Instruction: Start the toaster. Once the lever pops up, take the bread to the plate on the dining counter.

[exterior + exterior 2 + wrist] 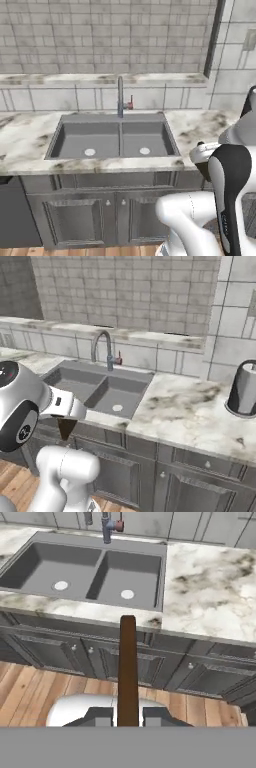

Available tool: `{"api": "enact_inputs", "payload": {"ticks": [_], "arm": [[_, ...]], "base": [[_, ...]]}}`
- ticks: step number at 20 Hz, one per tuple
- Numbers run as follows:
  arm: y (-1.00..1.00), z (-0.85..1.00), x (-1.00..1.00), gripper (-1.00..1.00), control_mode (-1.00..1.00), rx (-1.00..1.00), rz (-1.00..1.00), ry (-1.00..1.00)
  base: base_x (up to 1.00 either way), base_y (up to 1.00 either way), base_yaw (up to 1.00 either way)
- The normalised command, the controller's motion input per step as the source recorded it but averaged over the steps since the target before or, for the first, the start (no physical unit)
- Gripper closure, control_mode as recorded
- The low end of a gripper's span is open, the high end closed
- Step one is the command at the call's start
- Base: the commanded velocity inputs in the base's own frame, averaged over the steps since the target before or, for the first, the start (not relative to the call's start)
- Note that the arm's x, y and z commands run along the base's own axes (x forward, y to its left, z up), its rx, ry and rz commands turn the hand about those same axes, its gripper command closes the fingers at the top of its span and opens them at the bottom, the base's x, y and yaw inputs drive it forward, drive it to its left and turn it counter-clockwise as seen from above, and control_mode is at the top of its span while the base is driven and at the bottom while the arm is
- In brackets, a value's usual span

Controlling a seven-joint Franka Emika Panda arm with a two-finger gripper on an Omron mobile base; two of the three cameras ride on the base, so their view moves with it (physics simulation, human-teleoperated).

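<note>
I see my hand (pixel 127 714) clamped on the thin, flat brown bread slice (pixel 128 667), seen edge-on as a smooth upright strip between the two dark finger tips (pixel 100 716). It hangs in front of the grey panelled cabinet doors (pixel 120 657), off the front edge of the veined white marble bench (pixel 210 592). Set into the bench is a matte grey double-bowl sink (pixel 112 137) with a slim curved metal tap (pixel 102 348). A rounded grey metal canister (pixel 244 388) stands near the bench's right back edge.

surface: marble counter (pixel 185 406) over gray cabinets | set in: double sink (pixel 112 137) (faucet behind) | on it: metal canister (pixel 244 388), far right
</note>
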Motion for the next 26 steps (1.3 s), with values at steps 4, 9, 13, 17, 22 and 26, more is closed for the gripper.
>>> {"api": "enact_inputs", "payload": {"ticks": [4,9,13,17,22,26], "arm": [[0.0,0.0,0.0,1.0,1.0,0.0,0.0,0.0],[0.0,0.0,0.0,1.0,1.0,0.0,0.0,0.0],[0.0,0.0,0.0,1.0,1.0,0.0,0.0,0.0],[0.0,0.0,0.0,1.0,1.0,0.0,0.0,0.0],[0.0,0.0,0.0,1.0,1.0,0.0,0.0,0.0],[0.0,0.0,0.0,1.0,1.0,0.0,0.0,0.0]], "base": [[0.0,0.0,0.95],[0.0,0.0,0.89],[0.03,0.0,0.84],[0.04,0.01,0.79],[0.04,0.0,0.79],[0.01,0.15,0.64]]}}
